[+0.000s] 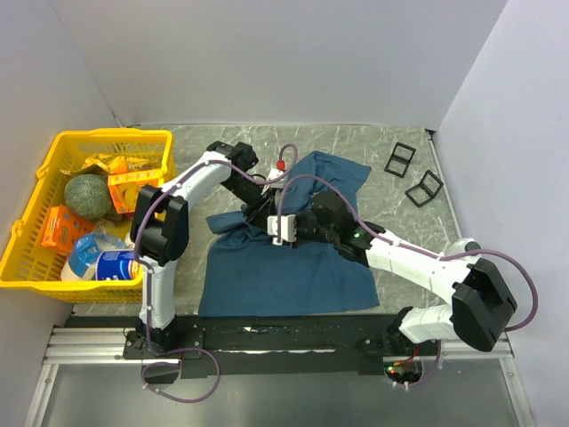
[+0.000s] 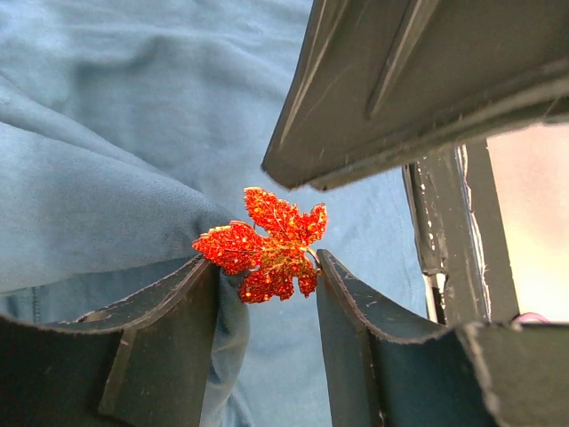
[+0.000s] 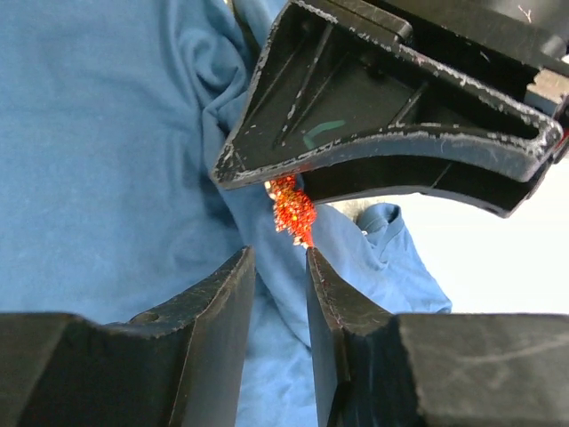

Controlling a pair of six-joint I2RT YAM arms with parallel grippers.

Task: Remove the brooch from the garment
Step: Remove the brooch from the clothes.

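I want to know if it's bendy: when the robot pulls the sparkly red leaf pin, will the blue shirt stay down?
Probably not. The T-shirt lies in soft folds and bunches, so it looks floppy. It will likely lift with the leaf brooch unless something holds it down.

My view shows a grey marble-patterned tabletop [image 1: 356, 142] hemmed by a plain pale back wall [image 1: 267, 62], left wall [image 1: 36, 80] and right wall [image 1: 516, 107]. A silver aluminium rail [image 1: 89, 342] lines its near edge; light is soft, even.
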